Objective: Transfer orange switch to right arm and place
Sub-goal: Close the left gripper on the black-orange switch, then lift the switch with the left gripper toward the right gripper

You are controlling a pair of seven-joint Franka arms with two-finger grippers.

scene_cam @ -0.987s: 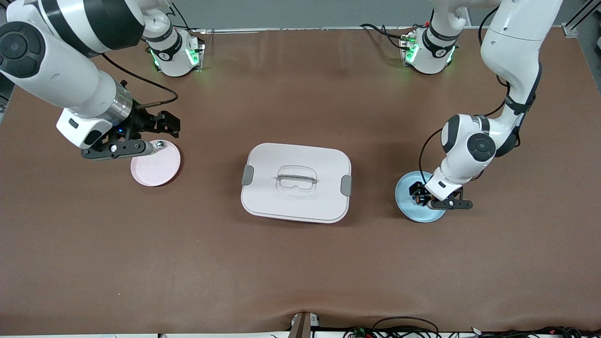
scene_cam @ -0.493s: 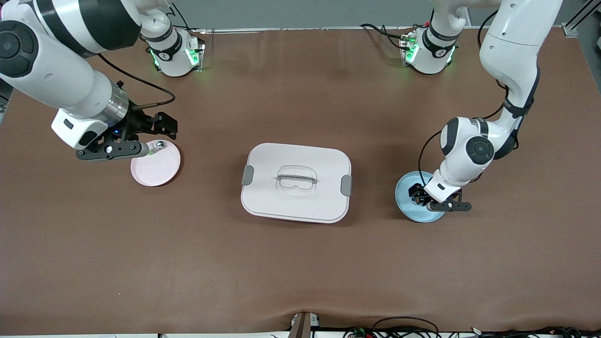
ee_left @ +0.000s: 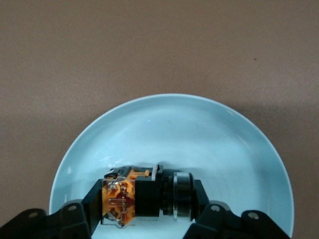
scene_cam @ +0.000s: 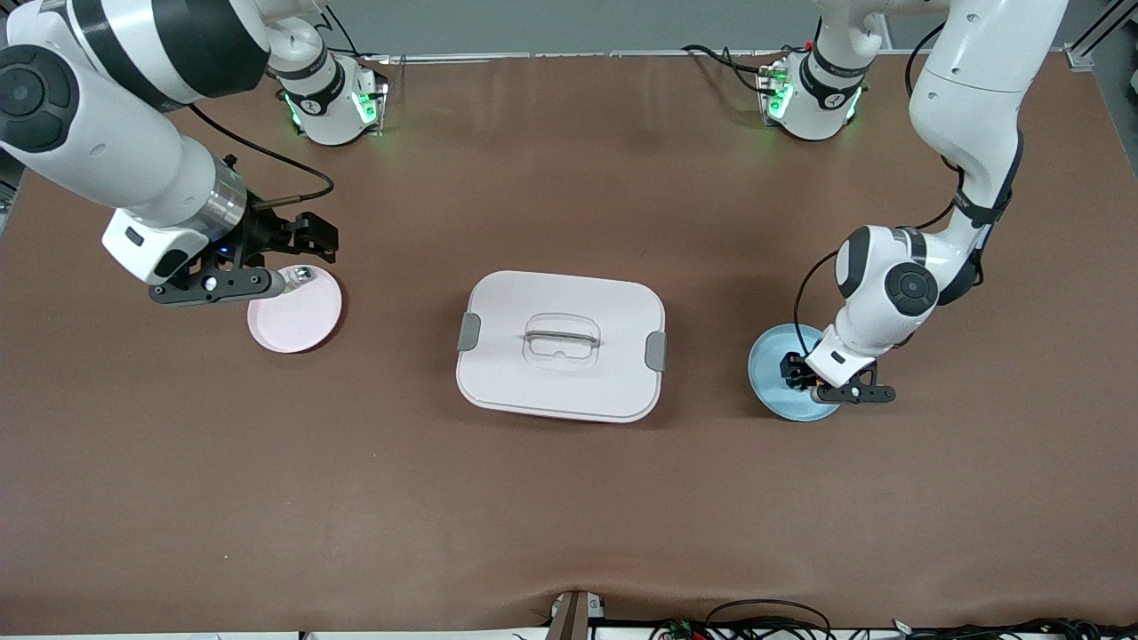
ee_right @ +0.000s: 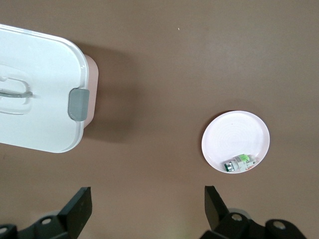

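While left gripper clamps one orange switch, right gripper wide, waiting.

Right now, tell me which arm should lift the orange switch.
Left. Its gripper is down on the blue plate, jaws around the orange switch. The right gripper hangs open over the pink plate.

A robot lab: two white arm bases bolted along the frame's top edge, loose cables along its bottom.
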